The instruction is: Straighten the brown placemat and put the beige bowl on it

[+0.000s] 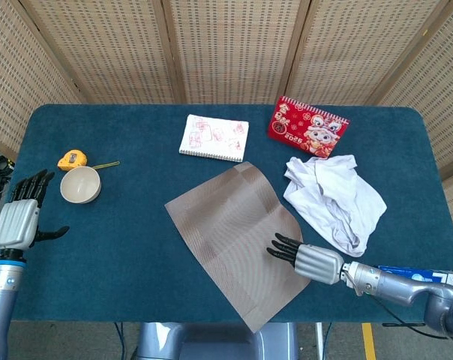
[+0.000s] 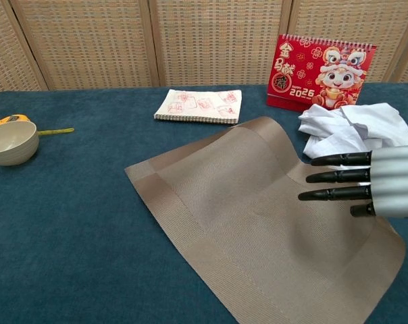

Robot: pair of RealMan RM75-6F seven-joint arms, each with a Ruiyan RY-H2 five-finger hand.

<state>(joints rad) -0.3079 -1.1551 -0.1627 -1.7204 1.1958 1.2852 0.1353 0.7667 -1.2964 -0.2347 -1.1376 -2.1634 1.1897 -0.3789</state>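
**Placemat lies askew under the right hand; bowl sits apart by the left**

The right hand [image 1: 310,259] holds the right edge of the brown placemat [image 1: 234,232], its dark fingers [image 2: 336,177] stretched out straight and slightly apart, pointing across the mat toward its middle. They grasp the mat's edge with the thumb; whether the fingertips press the weave or hang just above it cannot be told. The placemat lies partly lifted and buckled on the blue table [image 1: 136,255] and turned at a slant, one corner pointing away from the fingers toward the sketch notebook [image 1: 214,137], another reaching the table's near edge.

Just beyond the back of the right hand lies a crumpled white cloth [image 1: 335,199], and farther off stands a red calendar [image 1: 307,126].

The left hand [image 1: 18,221] is held at the table's left edge, fingers extended upward and spread, empty. The beige bowl [image 1: 80,184] stands upright just to the right of those fingers, well apart from the placemat, with a yellow tape measure [image 1: 72,159] beside it.
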